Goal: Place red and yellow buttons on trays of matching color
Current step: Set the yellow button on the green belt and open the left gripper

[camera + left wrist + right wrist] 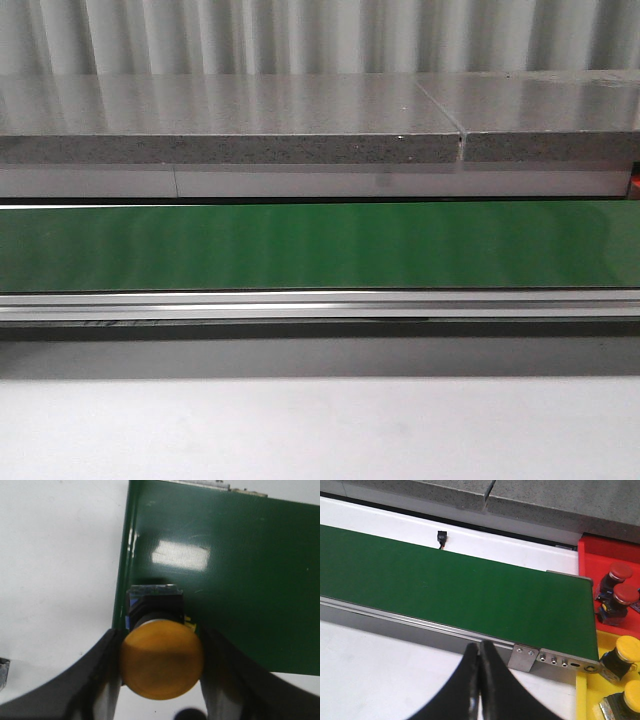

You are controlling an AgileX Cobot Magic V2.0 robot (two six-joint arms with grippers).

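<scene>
The left gripper (pixel 161 667) clamps a yellow button (pixel 161 666) over the green belt (pixel 230 580), seemingly lifted; the right gripper (pixel 480 680) is closed, empty.

Closed right tool (pixel 479 680) hangs near green belt (pixel 445 585), trays beyond.

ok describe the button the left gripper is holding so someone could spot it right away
Find the green conveyor belt and go to its end edge, where the left gripper is closed. Between its black fingers sits the yellow button: a round yellow cap on a dark body, the only button over the belt rather than in a tray.
</scene>
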